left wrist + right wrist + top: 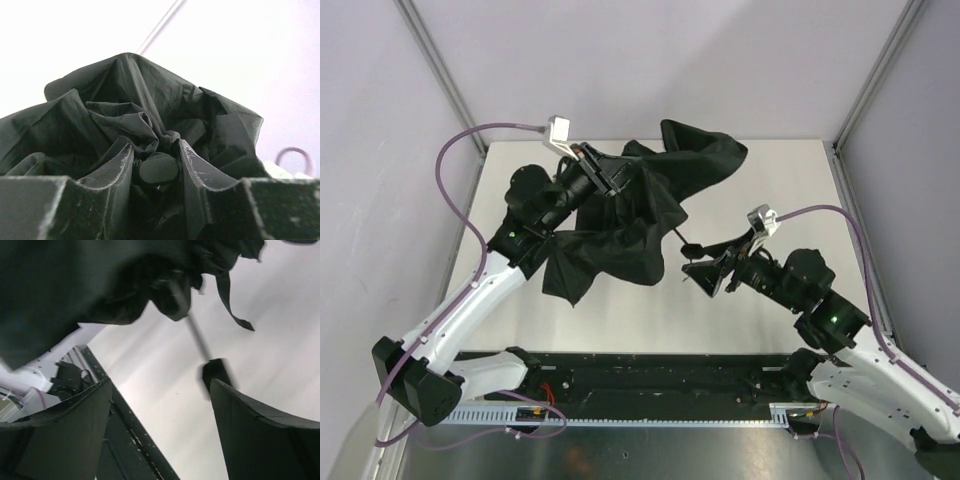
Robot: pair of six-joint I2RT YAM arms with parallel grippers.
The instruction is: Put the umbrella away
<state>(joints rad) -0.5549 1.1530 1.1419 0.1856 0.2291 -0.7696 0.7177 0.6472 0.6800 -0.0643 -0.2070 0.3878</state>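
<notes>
The black umbrella (640, 215) is held up half collapsed, its crumpled fabric hanging above the white table (760, 180). My left gripper (605, 175) is shut on the umbrella's small central cap (159, 169), which sits between the two fingers with fabric (130, 100) bunched behind it. The thin shaft (197, 335) runs out of the fabric to a dark handle end (216, 371), with the wrist strap (230, 305) hanging beside it. My right gripper (705, 270) is open in the right wrist view (161, 385); the handle end lies just beyond its right fingertip, not held.
A black rail (650, 375) runs along the table's near edge between the arm bases. Grey frame posts (440, 70) stand at the back corners. Purple cables (455, 190) loop off both wrists. Grey walls close in the left, back and right.
</notes>
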